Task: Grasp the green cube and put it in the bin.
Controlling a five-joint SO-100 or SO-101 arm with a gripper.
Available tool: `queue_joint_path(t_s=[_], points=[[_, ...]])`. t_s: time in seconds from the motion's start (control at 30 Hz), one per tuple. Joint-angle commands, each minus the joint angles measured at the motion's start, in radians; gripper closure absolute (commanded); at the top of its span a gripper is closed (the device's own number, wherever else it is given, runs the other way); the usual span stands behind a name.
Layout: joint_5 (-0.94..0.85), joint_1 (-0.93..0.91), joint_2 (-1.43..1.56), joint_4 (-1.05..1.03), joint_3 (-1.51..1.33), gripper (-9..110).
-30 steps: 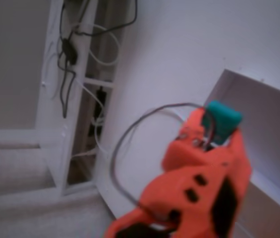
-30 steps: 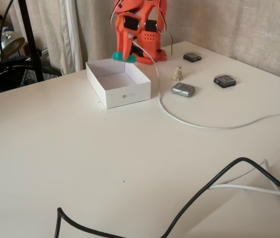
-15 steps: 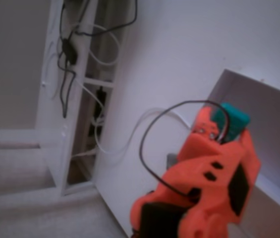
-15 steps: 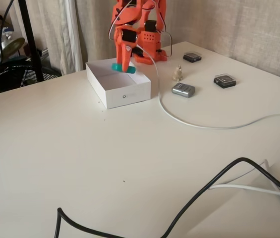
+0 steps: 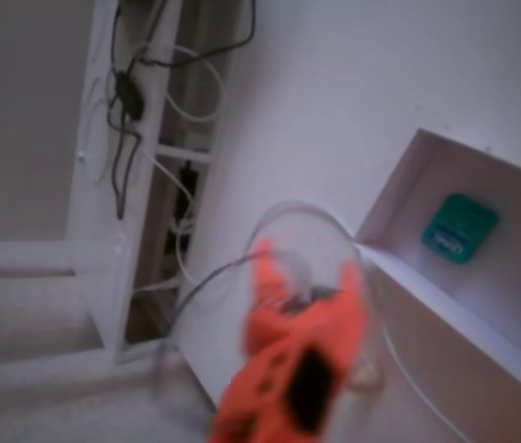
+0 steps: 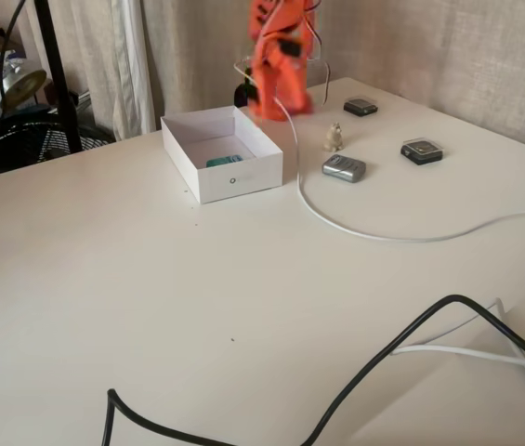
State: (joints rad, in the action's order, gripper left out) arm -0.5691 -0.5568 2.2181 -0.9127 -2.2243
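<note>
Teal-green and flat on the floor of the bin (image 5: 398,198), the green cube (image 5: 460,227) is seen with its pale oval mark facing up in a fixed view. In another fixed view the same cube (image 6: 224,161) is partly hidden behind the front wall of the white box (image 6: 243,177), near that wall. Nothing is touching it.

Orange and heavily blurred, the arm (image 6: 279,65) is seen raised behind the box, clear of it. In a fixed view the gripper (image 5: 306,263) is shown as two smeared orange prongs set apart, with nothing held between them; how wide the gap is cannot be told through the blur.

On the pale table (image 6: 197,307), to the right of the box in that view, a grey block (image 6: 344,168), a small beige figure (image 6: 334,137) and two dark square blocks (image 6: 422,150) are laid out apart from each other. A white cable (image 6: 401,237) is curved past them, and a black cable (image 6: 374,367) is draped across the near edge.
</note>
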Motion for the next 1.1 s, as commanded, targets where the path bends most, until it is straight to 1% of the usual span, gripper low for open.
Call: queue_joint_path(t_s=[0.0,0.13,0.27,0.37,0.5,0.73,0.9,1.07], points=[[0.150,0.206,0.146,0.094,-0.003,66],[0.298,0.434,0.264,0.115,-0.003,66],[0.416,0.620,0.380,0.009,-0.017,67],[0.460,0.712,0.512,-0.078,-0.097,67],[0.456,0.750,0.753,-0.187,-0.285,68],[0.443,0.762,1.081,-0.382,-0.522,68],[0.442,0.756,1.092,-0.457,-0.606,68],[0.436,0.762,1.092,-0.445,-0.667,70]])
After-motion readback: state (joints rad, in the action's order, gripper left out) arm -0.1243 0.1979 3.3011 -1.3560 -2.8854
